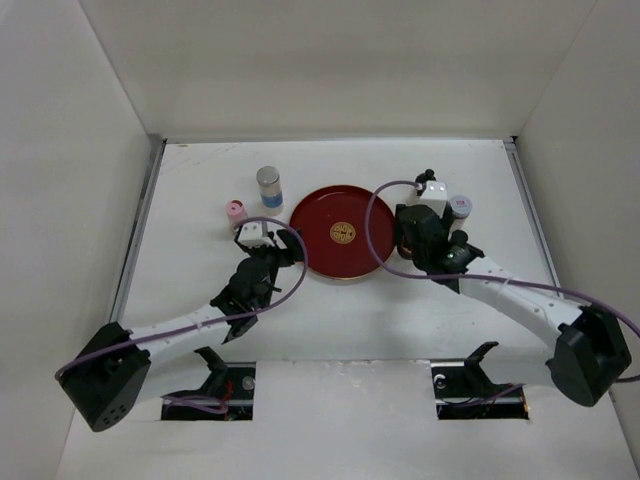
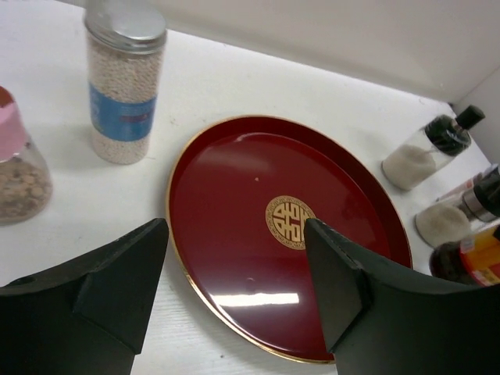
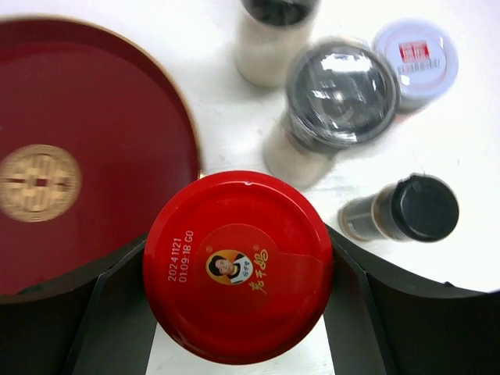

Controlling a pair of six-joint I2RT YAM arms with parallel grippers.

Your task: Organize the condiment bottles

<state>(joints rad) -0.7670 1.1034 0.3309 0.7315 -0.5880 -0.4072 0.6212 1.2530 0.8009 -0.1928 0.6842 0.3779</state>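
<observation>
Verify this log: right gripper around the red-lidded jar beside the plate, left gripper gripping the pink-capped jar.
Wrong about the left gripper: the left wrist view shows it open and empty over the edge of the red plate, with the pink-capped jar standing apart. The right gripper is indeed around the red-lidded jar.

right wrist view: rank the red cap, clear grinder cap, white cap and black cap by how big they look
1. red cap, though it is nearest the camera
2. clear grinder cap
3. white cap
4. black cap, only slightly smaller than the white one
</observation>
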